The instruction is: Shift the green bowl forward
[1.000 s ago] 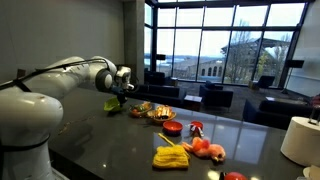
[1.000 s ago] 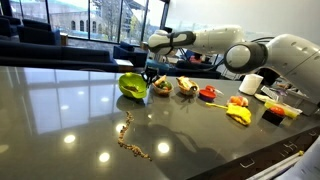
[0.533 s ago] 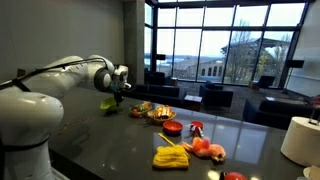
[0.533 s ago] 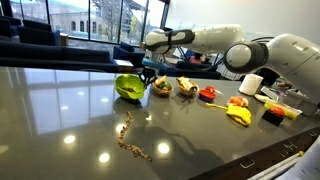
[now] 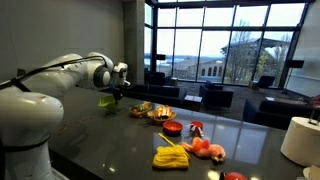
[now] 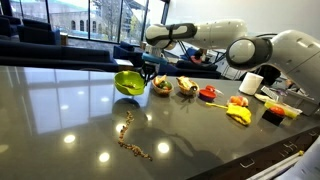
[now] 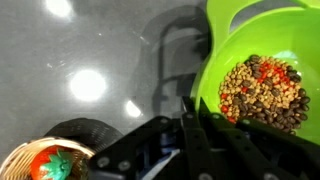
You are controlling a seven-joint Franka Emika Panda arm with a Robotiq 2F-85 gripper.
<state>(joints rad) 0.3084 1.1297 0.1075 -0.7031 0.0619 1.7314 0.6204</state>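
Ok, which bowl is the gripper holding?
The round lime-green plastic bowl, pinched at its rim by the gripper; the small red bowl sits untouched on the table.

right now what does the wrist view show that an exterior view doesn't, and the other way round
Only the wrist view: brown and red bits filling the green bowl, with the fingers clamped on its rim. Only an exterior view: the crumb trail on the table, the yellow item and the whole arm. Both: the green bowl and a food plate beside it.

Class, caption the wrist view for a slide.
Gripper pinches the rim of a round lime-green plastic bowl of brown pellets.
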